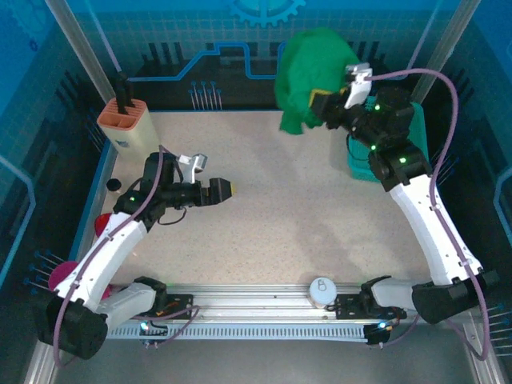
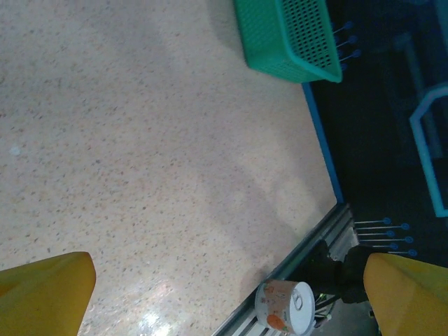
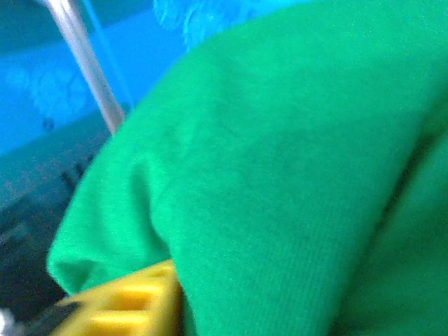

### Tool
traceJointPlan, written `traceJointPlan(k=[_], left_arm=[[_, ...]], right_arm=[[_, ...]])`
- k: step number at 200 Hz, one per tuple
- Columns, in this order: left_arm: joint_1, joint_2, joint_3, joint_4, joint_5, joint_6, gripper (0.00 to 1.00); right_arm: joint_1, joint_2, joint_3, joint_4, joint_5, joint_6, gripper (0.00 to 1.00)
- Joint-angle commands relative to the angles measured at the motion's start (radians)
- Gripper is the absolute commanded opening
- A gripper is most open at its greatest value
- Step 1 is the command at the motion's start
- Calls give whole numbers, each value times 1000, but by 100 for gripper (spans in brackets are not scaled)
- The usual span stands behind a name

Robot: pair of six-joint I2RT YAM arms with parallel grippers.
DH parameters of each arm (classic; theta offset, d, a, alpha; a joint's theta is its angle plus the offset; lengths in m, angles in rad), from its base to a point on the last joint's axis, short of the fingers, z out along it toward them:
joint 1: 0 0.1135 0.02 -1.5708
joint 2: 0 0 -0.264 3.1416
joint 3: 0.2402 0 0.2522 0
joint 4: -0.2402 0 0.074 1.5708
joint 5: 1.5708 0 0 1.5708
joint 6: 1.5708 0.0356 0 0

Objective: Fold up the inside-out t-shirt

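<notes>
Overhead: tin can (image 1: 322, 291) on the near rail; left gripper (image 1: 226, 190) idle over bare counter (image 1: 280, 216), clear of the work; right gripper (image 1: 322, 104) high at the far edge, inside-out t-shirt (image 1: 308, 68) bunched in its grip and hanging, likely so it can drop open. Left wrist: yellow fingers (image 2: 45, 290) spread wide, empty, teal basket (image 2: 287, 35) beyond. Right wrist: green cloth lies over one finger (image 3: 133, 304), jaw gap hidden.

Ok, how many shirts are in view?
1: the green t-shirt, bunched and held aloft by the right gripper at the far right, near the teal basket. The basket's inside is mostly hidden.
</notes>
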Motion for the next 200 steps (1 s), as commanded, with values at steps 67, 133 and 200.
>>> traceJointPlan(k=[67, 133, 200], left_arm=[[-39, 143, -16, -98, 89, -34, 99], [-157, 379, 62, -43, -53, -37, 97], [-165, 735, 206, 125, -314, -50, 59]], right_arm=[[-3, 336, -35, -758, 98, 11, 100], [84, 416, -289, -524, -137, -62, 68], [54, 578, -330, -133, -99, -3, 23]])
